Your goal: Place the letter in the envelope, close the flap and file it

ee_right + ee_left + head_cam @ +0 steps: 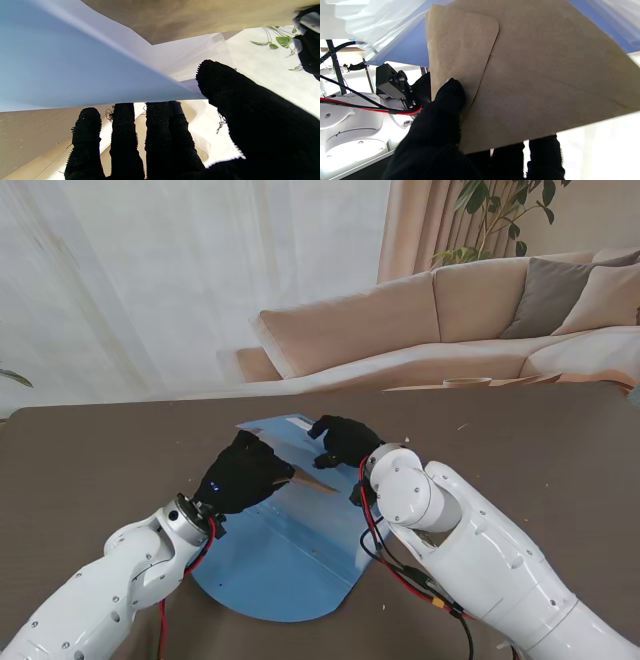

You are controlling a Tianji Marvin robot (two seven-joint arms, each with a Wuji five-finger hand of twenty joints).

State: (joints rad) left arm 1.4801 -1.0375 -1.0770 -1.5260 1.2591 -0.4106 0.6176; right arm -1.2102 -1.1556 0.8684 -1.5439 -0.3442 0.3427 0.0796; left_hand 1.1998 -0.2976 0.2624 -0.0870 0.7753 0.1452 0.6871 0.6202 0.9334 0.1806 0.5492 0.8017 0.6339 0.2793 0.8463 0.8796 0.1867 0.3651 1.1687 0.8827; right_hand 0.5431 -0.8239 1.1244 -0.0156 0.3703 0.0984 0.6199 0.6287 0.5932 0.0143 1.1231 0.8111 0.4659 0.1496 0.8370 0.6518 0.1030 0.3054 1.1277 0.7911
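Stand view: left robot hand (243, 473) gripping envelope (545, 75) over blue folder (285, 565) on tabletop (100, 460); right robot hand (343, 442) pinching folder cover. Best slid in flat, cover held wide.

**Crowded in the middle, open table all round**

Both hands are packed close at the table's centre. The left hand (243, 472) grips the brown envelope (545, 75), the right hand (345, 440) pinches the far corner of the blue folder (290, 555), and only a narrow gap separates them. The envelope's tip (318, 486) pokes into that gap. The folder spreads flat between the two forearms, covering the near middle. Red and black cables (400, 565) trail off the right wrist across the folder's right edge. Bare brown table (90, 470) lies wide open to the left, the right and the far side.
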